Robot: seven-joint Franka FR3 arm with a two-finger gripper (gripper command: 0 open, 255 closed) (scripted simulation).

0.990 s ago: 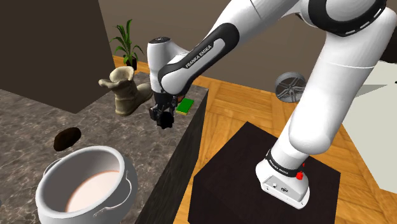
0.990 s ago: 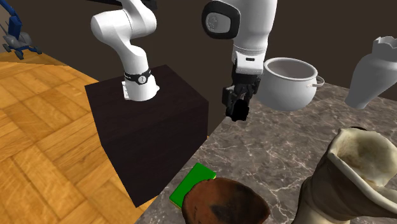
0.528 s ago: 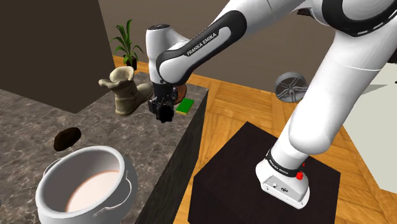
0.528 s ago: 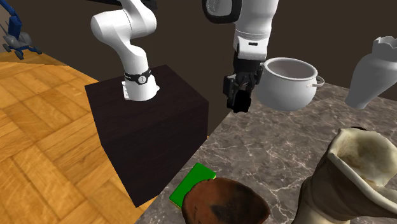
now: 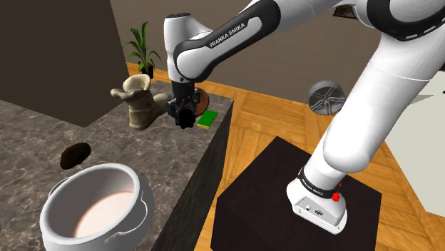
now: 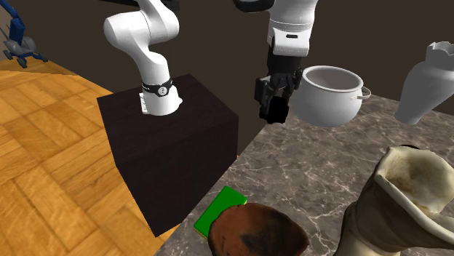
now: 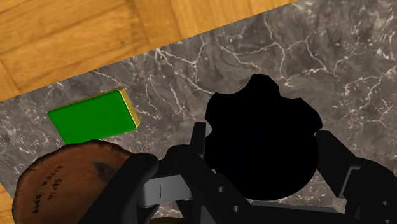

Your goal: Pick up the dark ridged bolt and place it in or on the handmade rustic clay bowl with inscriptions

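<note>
The claw [image 5: 184, 116] hangs above the marble desk [image 6: 320, 164], close to the long edge that faces the dark stand [image 6: 174, 138]. Its two fingers [image 7: 347, 167] are closed partway, clamped on the flanks of the black ridged bolt [image 7: 262, 145]. The bolt is held in the air, clear of the desk top.

Below it a stretch of marble runs along that edge, between the white pot [image 6: 331, 94] at one end and the clay bowl [image 6: 258, 233] at the other. The gap between the desk edge and the stand is narrow, with wooden floor [image 7: 76, 38] beyond the desk's corner.

The brown clay bowl stands near that corner, upright, with marks scratched into its broad face in the wrist view. Its hollow shows its own brown surface with a dark patch. A green block [image 7: 95, 116] lies flat just beside it, right at the desk's edge; whether the two touch cannot be told.

A tan boot [image 5: 142, 103] stands beyond the bowl, further in from the edge, and a white vase [image 6: 429, 80] stands deeper on the desk. The pot sits upright, its pale inside visible in the shoulder view. A dark brown lump [image 5: 75, 155] lies on the marble near the pot, away from the edge.
</note>
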